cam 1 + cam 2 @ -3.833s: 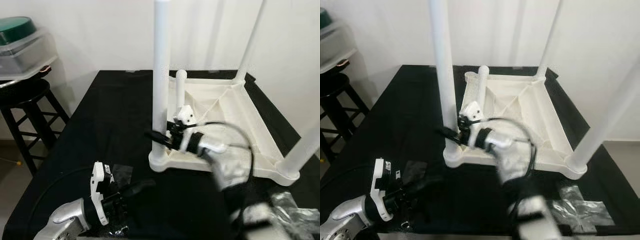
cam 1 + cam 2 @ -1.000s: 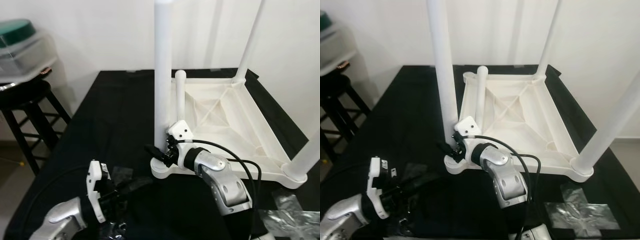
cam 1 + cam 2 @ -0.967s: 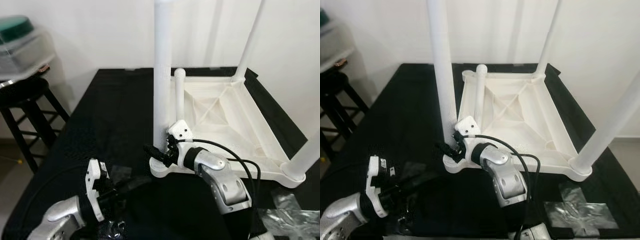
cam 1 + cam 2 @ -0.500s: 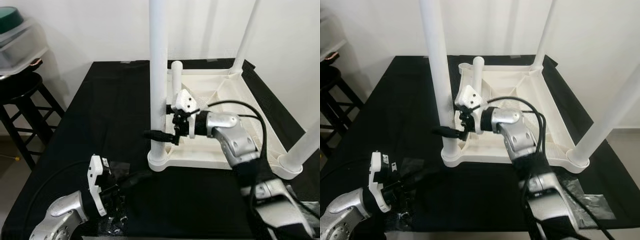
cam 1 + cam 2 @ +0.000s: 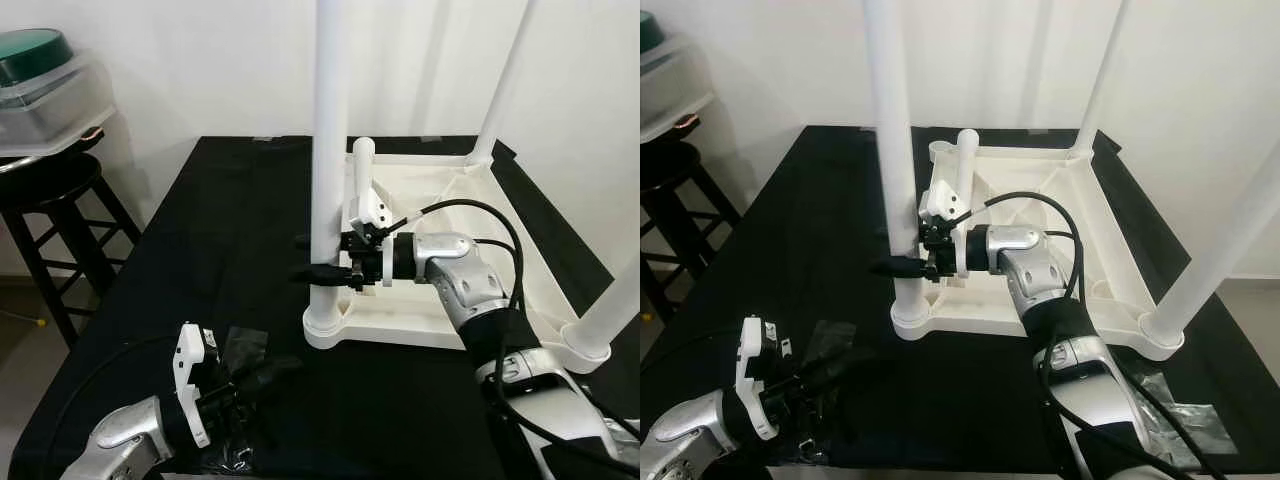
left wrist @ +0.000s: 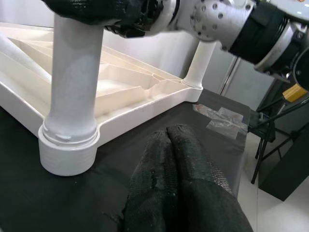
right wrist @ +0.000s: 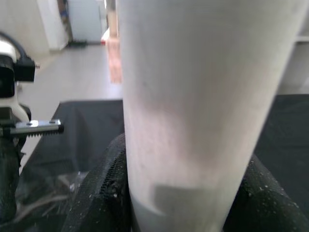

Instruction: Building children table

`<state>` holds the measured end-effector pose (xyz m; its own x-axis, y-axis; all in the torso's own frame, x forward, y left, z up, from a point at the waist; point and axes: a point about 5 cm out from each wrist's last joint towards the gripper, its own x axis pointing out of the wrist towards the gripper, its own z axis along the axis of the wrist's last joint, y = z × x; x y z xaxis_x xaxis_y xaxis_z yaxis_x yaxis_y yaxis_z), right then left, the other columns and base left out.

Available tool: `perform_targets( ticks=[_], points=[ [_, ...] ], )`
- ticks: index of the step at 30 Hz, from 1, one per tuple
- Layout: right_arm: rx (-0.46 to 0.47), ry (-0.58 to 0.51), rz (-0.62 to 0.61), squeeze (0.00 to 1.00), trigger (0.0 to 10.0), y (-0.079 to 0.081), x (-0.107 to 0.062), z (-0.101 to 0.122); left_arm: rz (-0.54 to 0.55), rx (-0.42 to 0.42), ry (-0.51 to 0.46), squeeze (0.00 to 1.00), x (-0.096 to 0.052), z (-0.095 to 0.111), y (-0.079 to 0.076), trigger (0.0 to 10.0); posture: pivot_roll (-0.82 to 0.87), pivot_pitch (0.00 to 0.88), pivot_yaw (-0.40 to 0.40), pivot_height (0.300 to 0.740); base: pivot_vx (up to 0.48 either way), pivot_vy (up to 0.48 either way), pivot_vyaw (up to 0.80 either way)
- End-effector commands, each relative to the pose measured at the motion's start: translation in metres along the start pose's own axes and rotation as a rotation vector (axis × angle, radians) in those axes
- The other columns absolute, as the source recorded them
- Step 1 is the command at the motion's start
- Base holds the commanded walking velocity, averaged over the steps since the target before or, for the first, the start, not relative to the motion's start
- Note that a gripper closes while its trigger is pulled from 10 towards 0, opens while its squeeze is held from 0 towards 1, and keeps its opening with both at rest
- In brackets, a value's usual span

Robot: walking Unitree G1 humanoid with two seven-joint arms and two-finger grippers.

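A white plastic children's table (image 5: 440, 215) lies upside down on a black-covered work table (image 5: 220, 230). Three long legs stand up from its corners: near-left leg (image 5: 329, 140), far-right leg (image 5: 505, 80) and near-right leg (image 5: 612, 308). A loose white leg (image 5: 360, 180) lies in the upturned table top. My right gripper (image 5: 312, 257) is shut on the near-left leg a little above its socket; in the right wrist view the leg (image 7: 193, 106) sits between the black fingers (image 7: 99, 198). My left gripper (image 5: 280, 368) rests low at the front left, shut and holding nothing, its fingertips (image 6: 168, 140) pressed together.
A black stool (image 5: 50, 195) at the left carries a clear box with a green lid (image 5: 40, 85). Crumpled clear wrap lies by the left gripper (image 5: 240, 345) and at the front right (image 5: 1180, 420). A white wall stands close behind.
My right gripper has risen from the leg's socket to a little higher up the near-left leg, staying around it. The head camera has shifted slightly. The left gripper has barely moved.
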<state>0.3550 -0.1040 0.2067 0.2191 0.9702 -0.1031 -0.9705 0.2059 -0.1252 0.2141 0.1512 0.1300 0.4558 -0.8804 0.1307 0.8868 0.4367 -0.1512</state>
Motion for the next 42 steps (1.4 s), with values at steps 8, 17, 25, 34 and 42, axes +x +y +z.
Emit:
perform_targets(
  ticks=[8,17,25,34,42],
  points=[
    [0.095,0.089,-0.372,0.0,0.0,0.048,0.019,-0.053,-0.001,-0.004,0.001,0.0,-0.001,-0.002,-0.002,10.0,0.01,0.043,-0.023,0.74,0.0,0.0,0.0],
    [0.085,0.185,-0.673,0.0,0.0,0.06,0.033,-0.053,-0.009,-0.006,0.0,0.0,0.0,-0.001,0.002,10.0,-0.01,0.038,-0.011,0.74,0.0,0.0,0.0],
    [0.083,0.044,-0.443,1.0,10.0,0.059,0.033,-0.02,-0.002,-0.001,-0.003,0.0,0.0,-0.001,0.002,10.0,-0.01,0.032,-0.013,0.74,0.0,0.0,0.0],
    [-0.089,0.016,-0.111,0.0,10.0,0.036,0.008,0.005,-0.002,0.0,-0.003,0.0,0.002,-0.002,0.003,10.0,0.0,0.029,-0.019,0.74,0.0,0.0,0.0],
    [-0.084,0.034,-0.044,0.0,10.0,0.007,0.001,0.008,-0.001,0.003,0.004,0.0,0.001,-0.002,0.002,10.0,0.02,0.029,-0.025,0.74,0.0,0.0,0.0]
  ],
)
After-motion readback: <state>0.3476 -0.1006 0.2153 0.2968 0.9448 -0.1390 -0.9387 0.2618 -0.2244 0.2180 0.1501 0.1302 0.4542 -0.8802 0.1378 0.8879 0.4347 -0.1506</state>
